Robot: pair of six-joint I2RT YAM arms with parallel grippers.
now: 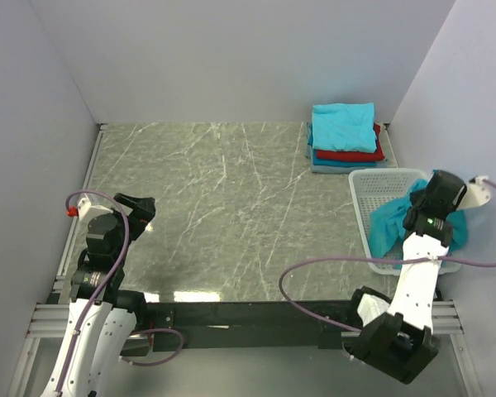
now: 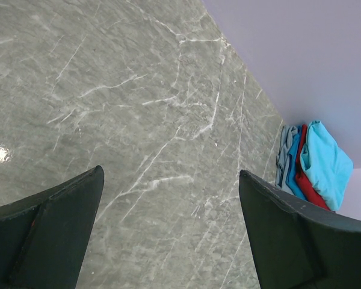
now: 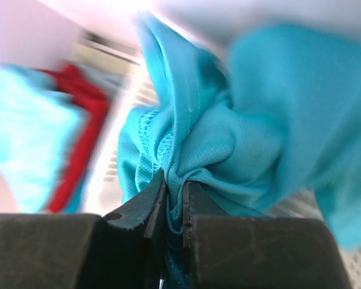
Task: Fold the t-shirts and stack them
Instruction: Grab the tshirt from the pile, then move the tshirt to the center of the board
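- Lower left of top view: left arm (image 1: 99, 248) sat near the front edge; left jaws were wide open w/ nothing between them. Its wrist view showed only bare marbled counter (image 2: 168, 90) between the two fingers (image 2: 60, 229).
- Right side of top view: right arm (image 1: 422, 265) reached fwd over the white basket (image 1: 380, 175), which stood at the counter's right edge.
- right jaws were almost shut, pinching a bunched fold of the teal t-shirt (image 3: 240, 132); cloth was gathered tight at the tips.
- That t-shirt (image 1: 388, 227) hung crumpled from the right jaws over the basket, partly hidden under the wrist.
- Upper right of top view, farthest back: stack of folded t-shirts (image 1: 344, 136) on the counter, just beyond the basket, near the back wall. Turquoise on top, red below, darker blue under that, greyish layer at bottom.
- Same stack (image 2: 316, 165) showed at right edge of left wrist view; blurred at left of right wrist view.
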